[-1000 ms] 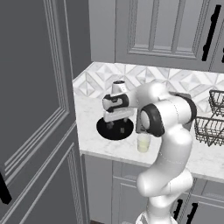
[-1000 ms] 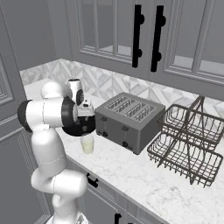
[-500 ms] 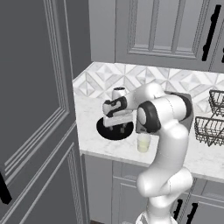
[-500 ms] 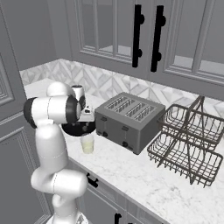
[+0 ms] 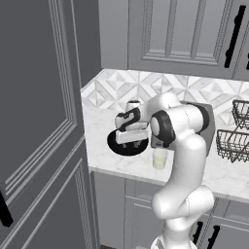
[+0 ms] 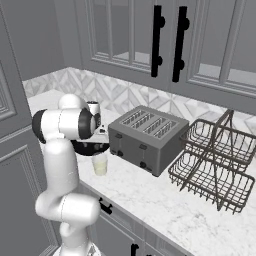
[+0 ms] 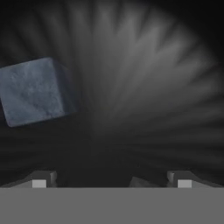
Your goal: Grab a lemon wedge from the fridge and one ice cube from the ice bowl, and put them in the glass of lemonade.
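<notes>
ice cube (image 7: 37, 92) up-left of gripper (image 7: 111, 181) (open)

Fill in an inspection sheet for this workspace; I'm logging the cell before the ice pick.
Surface: white marble counter, no spills seen.
Job's things: black ice bowl beside the glass of lemonade; two ice cubes inside the bowl, one off to the side of the fingertips. Lemon wedge: cannot tell.
Clutter: toaster, wire basket rack.
Tool: tool open, empty, low over the bowl.
Cables: nothing seen.
Surroundings: dark fridge door, upper cabinets.
</notes>
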